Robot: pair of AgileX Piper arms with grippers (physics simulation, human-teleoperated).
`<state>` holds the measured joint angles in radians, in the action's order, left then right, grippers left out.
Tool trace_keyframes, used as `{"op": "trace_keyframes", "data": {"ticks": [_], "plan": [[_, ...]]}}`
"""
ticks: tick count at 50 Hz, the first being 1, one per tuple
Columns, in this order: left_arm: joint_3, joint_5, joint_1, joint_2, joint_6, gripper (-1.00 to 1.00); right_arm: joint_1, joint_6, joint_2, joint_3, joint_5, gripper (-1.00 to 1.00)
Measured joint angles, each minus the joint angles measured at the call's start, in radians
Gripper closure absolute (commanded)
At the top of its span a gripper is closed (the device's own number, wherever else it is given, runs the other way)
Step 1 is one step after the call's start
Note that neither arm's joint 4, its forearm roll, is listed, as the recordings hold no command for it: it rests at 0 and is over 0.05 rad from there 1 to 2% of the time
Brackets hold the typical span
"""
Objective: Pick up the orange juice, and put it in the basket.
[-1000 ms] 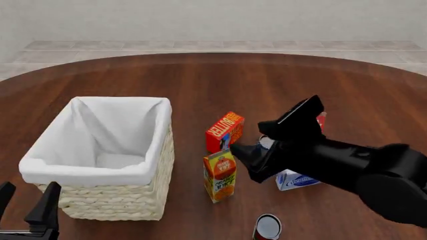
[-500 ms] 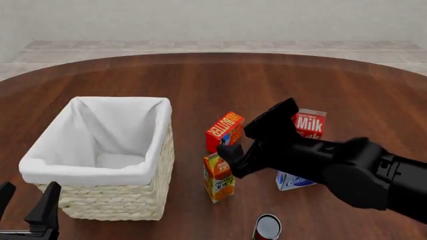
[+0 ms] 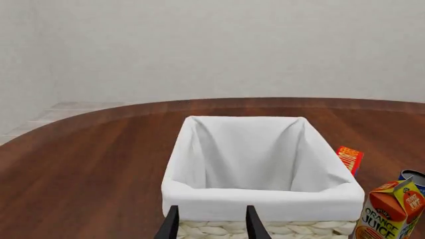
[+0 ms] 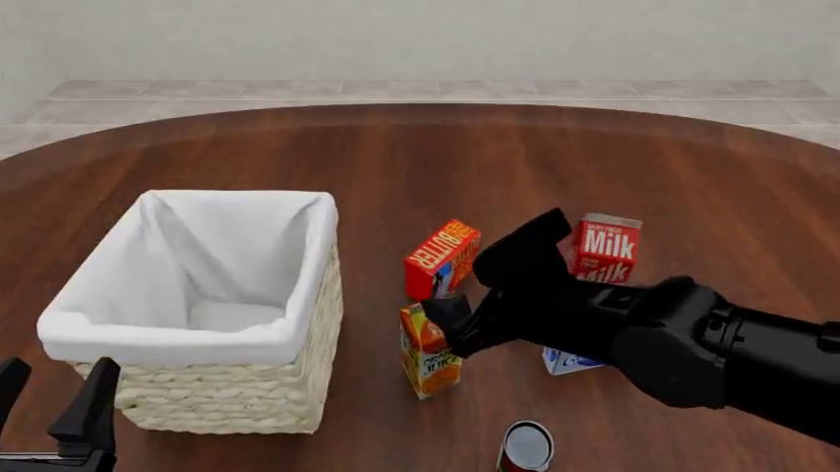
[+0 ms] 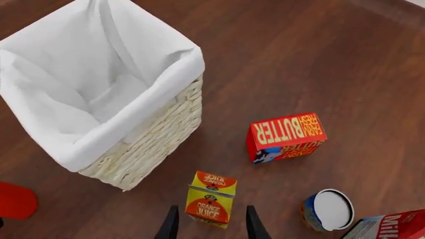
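**Desk:** Above the round dark-wood table (image 4: 393,167), where do the fingers stand?

**Photographer:** The right gripper (image 5: 208,219) hangs spread just over the tall orange-and-yellow gable-top orange juice carton (image 5: 210,198), one finger showing to either side of it, neither touching it as far as the wrist view shows. The left gripper (image 3: 210,224) is also parted, low at the near edge, facing the large pale woven wicker basket with its white cloth liner (image 4: 197,339), holding nothing.

**Desk:** So how far along is the job?

**Photographer:** Early, by my reading. The carton stands upright on the table just beside the basket's right wall (image 4: 428,346); no grasp, no lift, nothing inside the liner. Closing, raising and carrying it over the rim all remain.

**Desk:** Anything in the way?

**Photographer:** A red-orange butter box (image 5: 286,136) sits just behind the carton, a white-topped blue tin (image 5: 328,210) near its right, a red-and-white milk carton (image 4: 605,248) beyond that, and another can (image 4: 526,447) nearer the camera. The butter box looks the closest crowding risk.
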<state>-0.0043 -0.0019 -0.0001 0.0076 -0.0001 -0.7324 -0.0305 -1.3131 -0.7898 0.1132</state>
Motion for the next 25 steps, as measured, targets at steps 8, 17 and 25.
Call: {"op": "trace_keyframes", "data": {"ticks": [8,17,25], "plan": [[0.000,0.000,0.000,0.000,0.000,-1.00,-0.012,-0.008,-0.017,0.009,-0.014,-1.00],[0.000,0.000,0.000,0.000,0.000,-1.00,-0.021,-0.015,-0.041,0.021,-0.036,-1.00],[0.000,0.000,0.000,0.000,0.000,-1.00,-0.029,-0.020,-0.063,0.023,-0.050,-1.00]]}}
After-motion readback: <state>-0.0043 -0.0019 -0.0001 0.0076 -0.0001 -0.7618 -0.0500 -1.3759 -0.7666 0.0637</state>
